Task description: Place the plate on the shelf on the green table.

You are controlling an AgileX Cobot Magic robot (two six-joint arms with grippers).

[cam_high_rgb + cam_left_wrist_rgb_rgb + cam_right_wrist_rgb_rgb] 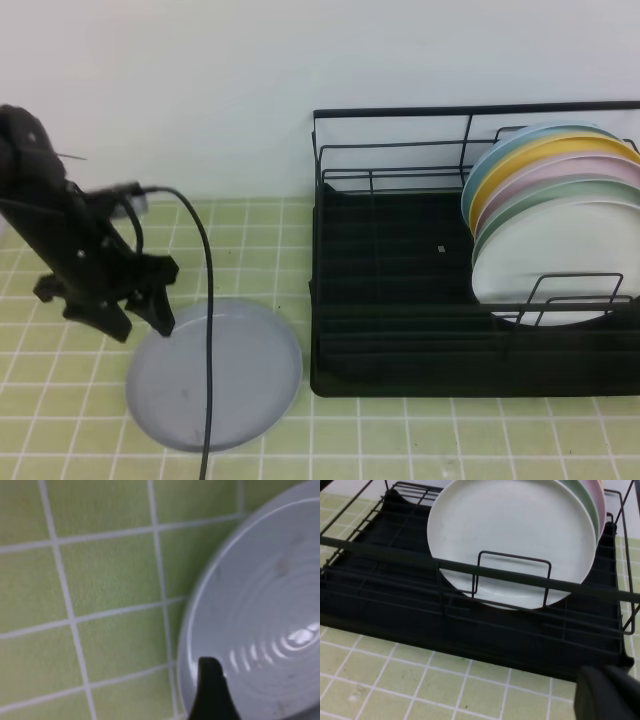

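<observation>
- Your pale grey-blue plate (215, 375) lies flat on the green table (400, 440), just left of the shelf (400, 300) and apart from it, outside the rack.
- Your left gripper (140, 320) sits at the plate's upper-left rim, on the side away from the shelf. Its two dark fingers are spread apart and hold nothing.
- In your left wrist view one dark fingertip (212, 690) shows over the plate's (260, 630) rim; whether it touches the plate you cannot tell.
- A black cable (205, 300) runs from that arm down across the plate.
- Inside the shelf, at its right end, a row of plates stands on edge: a white plate (545, 260) in front, then mint-green, pink, yellow and light blue behind it.
- Your right gripper (607, 695) shows only as a dark blurred shape on the near side of the shelf (470, 605), over the tiles; its fingers are closed together and empty.
</observation>
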